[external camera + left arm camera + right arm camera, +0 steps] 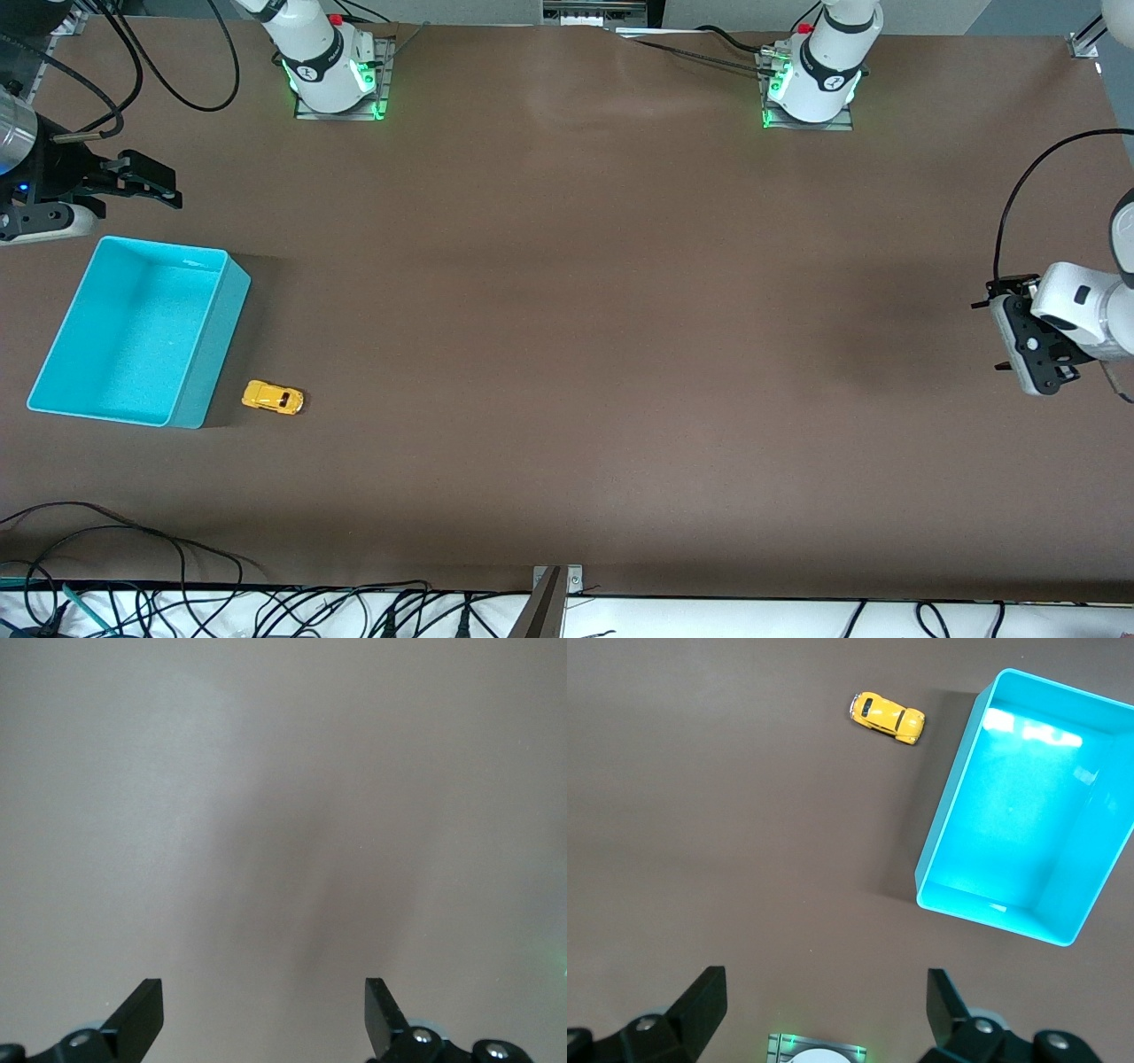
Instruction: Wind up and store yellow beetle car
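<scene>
Yellow beetle car (273, 397) sits upright on its wheels on brown table (567, 354), just beside the turquoise bin (137, 332) but not touching, at the bin's corner nearest the front camera, toward the right arm's end; long axis runs roughly along the table's length, slightly skewed; one end faces the bin, the other the open table; which end is the nose can't be told for sure; car also shows in right wrist view (888, 717), dark windows visible, wheels barely. Bin (1028, 806) is open-topped w/ nothing visible inside.

Hidden/cut off: right arm's links mostly out of frame in front view, only wrist and claw show at the edge; left arm likewise cut by the frame edge; any wind-up part on the car can't be made out.

Right gripper (146, 186) hangs in the air over bare table beside the bin's end toward the bases, fingers pointing nearly straight down at the table; jaws spread wide (824, 1010), nothing between them. Left gripper (1010, 332) is up over bare table at the left arm's end, well apart from car; jaws wide too (264, 1019), holding nothing.
</scene>
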Robot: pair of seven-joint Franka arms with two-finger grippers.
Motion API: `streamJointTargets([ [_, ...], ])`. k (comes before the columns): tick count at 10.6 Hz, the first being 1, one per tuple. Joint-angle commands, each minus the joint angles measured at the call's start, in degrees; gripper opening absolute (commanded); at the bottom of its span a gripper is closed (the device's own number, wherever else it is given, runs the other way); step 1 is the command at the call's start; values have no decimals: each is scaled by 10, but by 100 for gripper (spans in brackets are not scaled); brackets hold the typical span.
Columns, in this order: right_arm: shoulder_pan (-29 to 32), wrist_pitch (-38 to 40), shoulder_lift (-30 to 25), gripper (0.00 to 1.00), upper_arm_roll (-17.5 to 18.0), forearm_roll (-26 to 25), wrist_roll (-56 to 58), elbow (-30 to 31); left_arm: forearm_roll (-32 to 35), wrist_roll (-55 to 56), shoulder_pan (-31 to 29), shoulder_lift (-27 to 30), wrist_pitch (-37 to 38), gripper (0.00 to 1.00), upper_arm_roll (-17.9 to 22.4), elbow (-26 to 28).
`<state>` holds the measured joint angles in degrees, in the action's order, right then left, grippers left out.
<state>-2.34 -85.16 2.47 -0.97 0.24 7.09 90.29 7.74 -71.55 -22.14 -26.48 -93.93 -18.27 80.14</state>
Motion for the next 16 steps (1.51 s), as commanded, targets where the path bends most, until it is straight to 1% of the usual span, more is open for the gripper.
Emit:
streamJointTargets([
  [1, 5, -9, 12, 100, 4, 12, 8, -4, -31, 77, 0, 31, 29, 100, -4, -7],
  [2, 5, -12, 20, 100, 4, 12, 9, -5, -36, 142, 2, 45, 54, 100, -5, -7],
  [4, 2, -33, 35, 100, 6, 12, 11, -6, -40, 234, 51, 101, 68, 100, 15, 8],
  [6, 0, -52, 51, 100, 6, 11, 23, -8, -43, 340, 152, 153, 70, 100, 99, 41],
  [7, 1, -64, 66, 100, 6, 11, 49, -13, -47, 393, 161, 182, 68, 100, 103, 65],
  [8, 1, -74, 88, 100, 5, 10, 71, -33, -74, 457, 175, 224, 70, 100, 105, 96],
  [9, -1, -77, 109, 100, 6, 10, 96, -51, -76, 536, 196, 277, 69, 100, 106, 145],
  [10, -3, -77, 136, 100, 7, 10, 118, -74, -76, 606, 203, 310, 69, 100, 106, 168],
  [11, -6, -77, 163, 100, 7, 10, 142, -100, -79, 644, 225, 314, 67, 100, 124, 168],
  [12, -6, -77, 190, 100, 7, 10, 177, -121, -83, 650, 257, 313, 57, 100, 168, 167],
  [13, -6, -86, 210, 100, 5, 10, 224, -124, -83, 649, 256, 312, 53, 100, 172, 168],
  [15, -2, -159, 251, 100, 4, 8, 333, -115, -83, 649, 230, 310, 56, 100, 163, 164],
  [16, 0, -208, 268, 100, 4, 7, 389, -93, -83, 652, 207, 307, 56, 100, 131, 161],
])
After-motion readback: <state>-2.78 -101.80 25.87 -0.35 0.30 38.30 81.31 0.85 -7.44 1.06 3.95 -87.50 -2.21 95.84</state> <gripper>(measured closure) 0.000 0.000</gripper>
